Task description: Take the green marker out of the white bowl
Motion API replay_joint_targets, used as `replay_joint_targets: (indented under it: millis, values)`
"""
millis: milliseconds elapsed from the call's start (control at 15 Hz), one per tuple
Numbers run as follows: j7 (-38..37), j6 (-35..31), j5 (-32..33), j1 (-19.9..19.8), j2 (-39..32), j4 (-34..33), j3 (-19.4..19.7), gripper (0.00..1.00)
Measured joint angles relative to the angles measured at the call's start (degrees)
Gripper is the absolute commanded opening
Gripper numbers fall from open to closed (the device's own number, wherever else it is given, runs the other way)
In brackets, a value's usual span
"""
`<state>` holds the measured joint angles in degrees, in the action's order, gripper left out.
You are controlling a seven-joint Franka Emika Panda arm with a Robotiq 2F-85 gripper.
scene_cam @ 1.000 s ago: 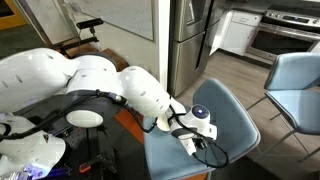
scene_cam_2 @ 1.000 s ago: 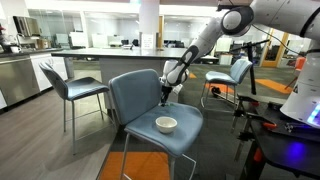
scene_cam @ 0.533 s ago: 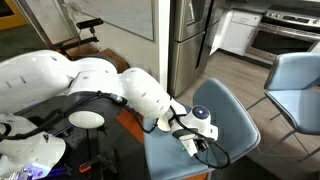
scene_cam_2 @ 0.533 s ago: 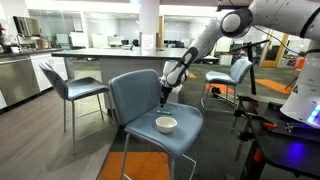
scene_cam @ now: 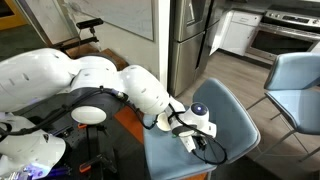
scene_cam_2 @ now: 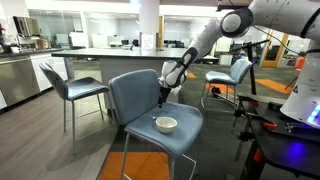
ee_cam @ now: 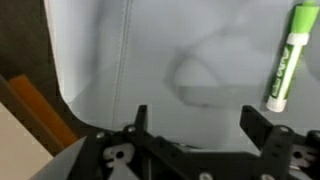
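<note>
In the wrist view the green marker (ee_cam: 284,68) lies flat on the blue-grey chair seat (ee_cam: 150,50), at the upper right, beyond my right finger and outside the jaws. My gripper (ee_cam: 195,112) is open with only bare seat between its black fingers. In an exterior view the gripper (scene_cam_2: 163,100) hangs over the back of the seat, a little behind the white bowl (scene_cam_2: 166,124), which stands near the seat's front. The marker is too small to make out there. The bowl does not show in the wrist view.
The chair's backrest (scene_cam_2: 135,92) rises just behind the gripper. More chairs stand around: one to the side (scene_cam_2: 72,90), one behind the arm (scene_cam_2: 236,72), one beyond the seat (scene_cam: 298,85). A cable (scene_cam: 210,150) loops off the wrist over the seat.
The jaws have spread open. The arm has stayed almost still above the seat, and the bowl has not moved.
</note>
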<state>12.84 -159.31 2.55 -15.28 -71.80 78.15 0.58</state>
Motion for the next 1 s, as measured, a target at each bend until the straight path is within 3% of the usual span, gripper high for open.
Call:
replay_joint_targets:
  millis: [200, 400, 600, 1000]
  values:
    - [-0.07, 0.84, -0.6, -0.11, 0.47, 0.22, -2.07, 1.0]
    - [-0.07, 6.53, -2.45, -0.38, 3.73, 2.76, -5.28, 1.0]
    - [-0.22, 13.15, -4.86, -0.17, 10.04, 6.84, -6.98, 1.0]
    - [-0.75, 18.89, -6.04, 0.94, 24.77, 17.94, -6.98, 1.0]
